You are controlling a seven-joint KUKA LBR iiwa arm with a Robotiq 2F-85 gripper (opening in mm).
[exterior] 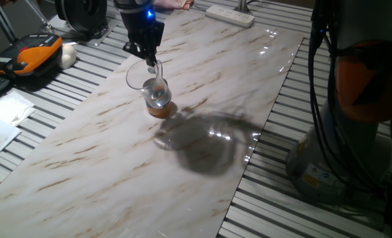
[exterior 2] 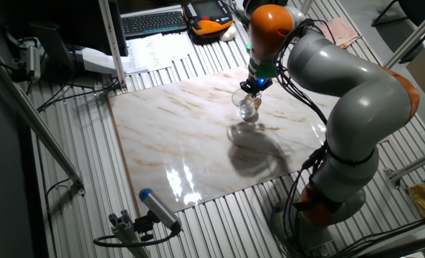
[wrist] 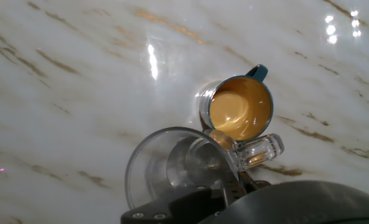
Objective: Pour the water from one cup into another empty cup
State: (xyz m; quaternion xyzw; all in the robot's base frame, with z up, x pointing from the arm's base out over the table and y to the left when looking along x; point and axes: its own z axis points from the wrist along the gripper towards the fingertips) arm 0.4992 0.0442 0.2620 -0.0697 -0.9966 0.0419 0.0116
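Marble-patterned white slab (exterior: 116, 152) with tan veins, glossy, lying on a slatted metal bench (exterior: 354, 218); glare spots and a broad dark shadow on the slab.

Arm (exterior 2: 355, 93): grey links, orange joints, bent over the slab from the right side, wrist pointing down; gripper (exterior: 145, 49) black, blue light on its body; jaws narrow, clamped on the handle of the clear glass cup (exterior: 155, 89).

Glass cup: transparent, thick base, lifted off the slab and tilted, mouth wide and round in the hand view (wrist: 172, 168); water not clearly discernible.

Blue-grey cup (wrist: 239, 106): short cylinder, orange-tan interior, small blue-grey handle, upright on the slab, directly beneath and just beside the glass; mostly hidden behind the glass in the fixed views.
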